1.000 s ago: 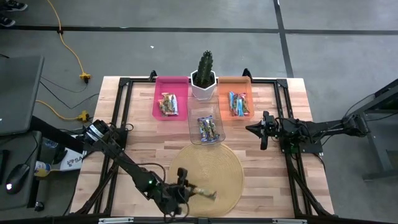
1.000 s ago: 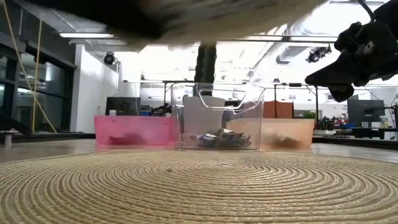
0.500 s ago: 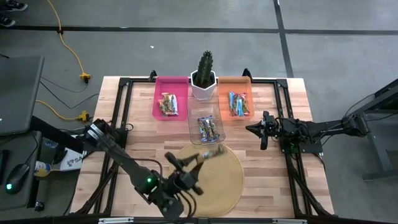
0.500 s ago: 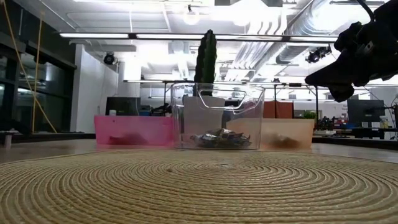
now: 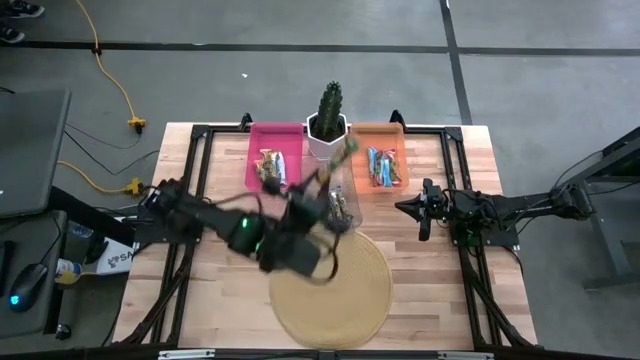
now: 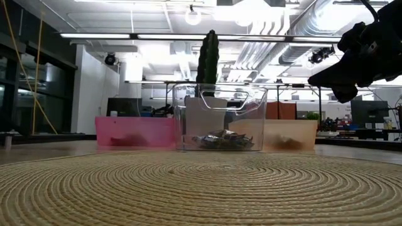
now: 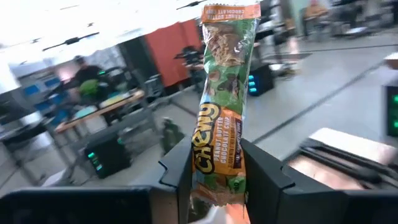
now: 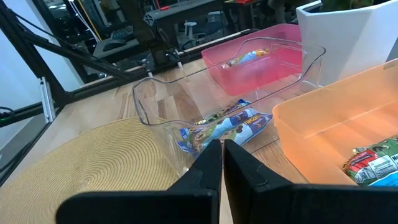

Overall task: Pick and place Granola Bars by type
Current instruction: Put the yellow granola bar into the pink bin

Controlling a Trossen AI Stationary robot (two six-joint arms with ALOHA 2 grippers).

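cactus [image 5: 330,101] in white pot | woven mat [image 5: 360,295] | perhaps blurred monitors behind

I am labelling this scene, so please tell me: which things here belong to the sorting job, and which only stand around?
Job: bar held in left gripper; bars in pink bin, clear bin, orange bin.

Around: cactus, white pot, round mat, right gripper waiting beside the orange bin.

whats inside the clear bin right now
A few purple-silver granola bars lie on the floor of the clear bin. From above, the left arm covers part of the bin, so an exact count isn't possible. The left gripper holds a brown-yellow bar in the air.
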